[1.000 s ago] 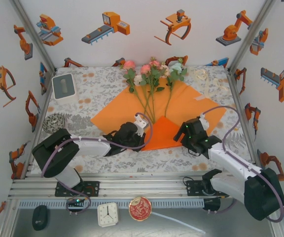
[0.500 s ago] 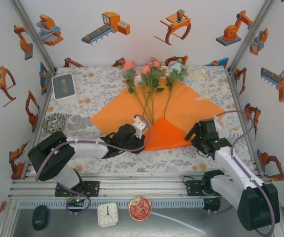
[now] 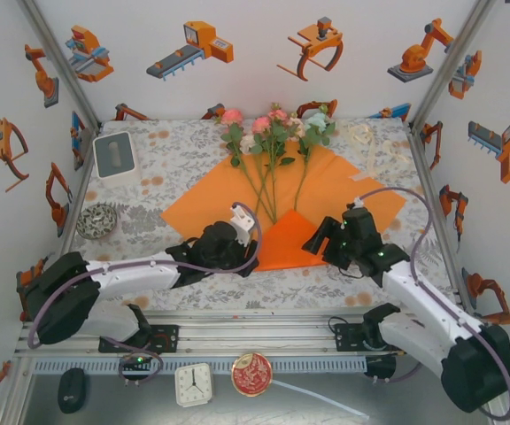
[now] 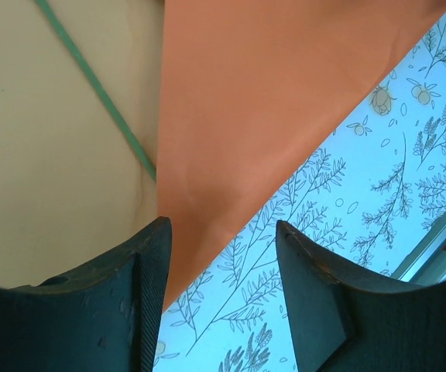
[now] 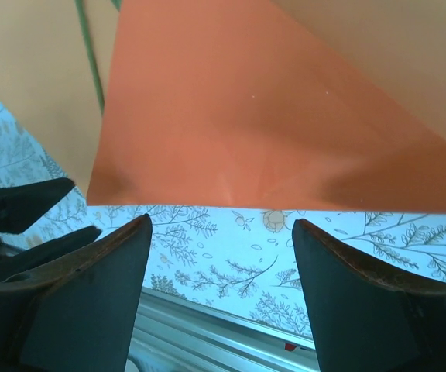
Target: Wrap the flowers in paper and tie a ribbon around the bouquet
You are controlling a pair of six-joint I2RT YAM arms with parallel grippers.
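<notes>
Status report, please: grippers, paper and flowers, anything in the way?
Left gripper open at fold's left edge, right gripper open at its right. Orange paper: near corner folded over stems of the flowers. Ribbon back right, untouched.

2 arms extend forward and low, converging toward centre; left gripper (image 4: pixel 223 256) and right gripper (image 5: pixel 221 232) face each other, each with 2 fingers spread apart.
</notes>
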